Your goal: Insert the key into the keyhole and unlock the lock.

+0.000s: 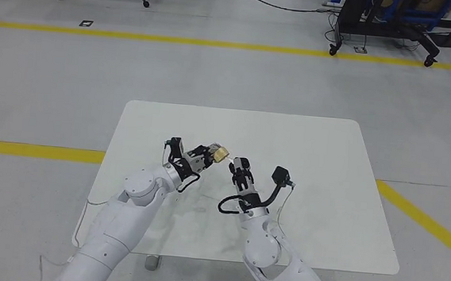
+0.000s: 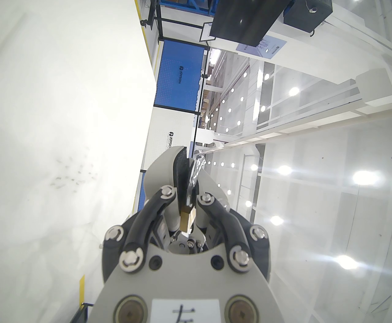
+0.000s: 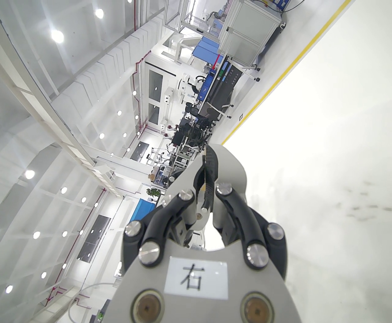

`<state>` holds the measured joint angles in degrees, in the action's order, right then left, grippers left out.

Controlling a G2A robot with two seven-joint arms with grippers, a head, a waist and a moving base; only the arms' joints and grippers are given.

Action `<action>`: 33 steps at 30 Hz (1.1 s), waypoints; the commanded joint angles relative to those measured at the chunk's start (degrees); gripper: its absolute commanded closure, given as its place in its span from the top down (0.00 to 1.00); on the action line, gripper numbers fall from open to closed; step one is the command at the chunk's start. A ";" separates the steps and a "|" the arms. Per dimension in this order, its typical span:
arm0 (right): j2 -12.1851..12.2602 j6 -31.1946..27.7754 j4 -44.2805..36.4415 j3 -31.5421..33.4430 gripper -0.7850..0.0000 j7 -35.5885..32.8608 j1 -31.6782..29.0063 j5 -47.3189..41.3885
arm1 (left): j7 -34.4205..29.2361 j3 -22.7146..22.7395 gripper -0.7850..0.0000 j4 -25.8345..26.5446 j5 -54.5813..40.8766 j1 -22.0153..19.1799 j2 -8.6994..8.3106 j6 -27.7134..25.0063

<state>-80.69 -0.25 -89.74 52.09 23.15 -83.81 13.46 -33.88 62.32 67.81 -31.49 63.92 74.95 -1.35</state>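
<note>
My left hand (image 2: 191, 166) clamps the rigid brass padlock (image 2: 185, 219), my right hand (image 3: 205, 163) pinches the thin key (image 3: 202, 179), probably light, slippery, best held by its bow.

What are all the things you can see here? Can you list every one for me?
table: one, white, standing on the grey floor.
lock: one, brass body with a silvery loop, held up above the table.
key: one, thin metal seen edge-on, colour hard to tell, held up near the lock.
dark marks: a small cluster, grey, on the tabletop.
floor lines: several, yellow, on the floor around the table.
cart: one, black frame on wheels, far across the floor beyond the table.
left hand: one, white and black, shut on the lock.
right hand: one, white and black, shut on the key, close beside the left hand.
</note>
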 commanded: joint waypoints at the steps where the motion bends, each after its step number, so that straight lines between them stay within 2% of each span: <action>1: -0.13 0.11 0.14 0.04 0.00 -0.14 0.04 0.10 | -0.01 -0.06 0.00 0.00 0.33 -0.05 0.02 0.17; 27: -1.72 0.98 1.46 0.37 0.00 -2.42 0.19 2.39 | -1.73 -0.39 0.00 -0.05 1.70 -0.17 0.38 -0.27; 28: -1.77 0.78 1.45 0.50 0.08 -2.63 0.15 2.08 | -2.04 -0.48 0.00 -0.02 1.98 -0.18 0.38 -0.49; 29: -1.82 0.59 1.47 0.66 0.42 -2.87 0.10 1.61 | -2.16 -0.54 0.00 -0.05 2.19 -0.19 0.38 -0.54; 30: -1.86 0.45 1.51 0.82 1.00 -3.09 0.08 1.31 | -2.17 -0.54 0.00 -0.07 2.22 -0.18 0.40 -0.56; 33: -1.97 -0.10 1.30 1.43 1.00 -3.97 -0.15 -0.21 | -2.28 -0.23 0.00 -0.27 1.34 -0.19 0.44 -0.28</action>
<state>-82.64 -0.18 -88.31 53.30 19.49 -83.88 13.81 -36.17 61.90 67.65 -29.72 63.75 75.38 -1.78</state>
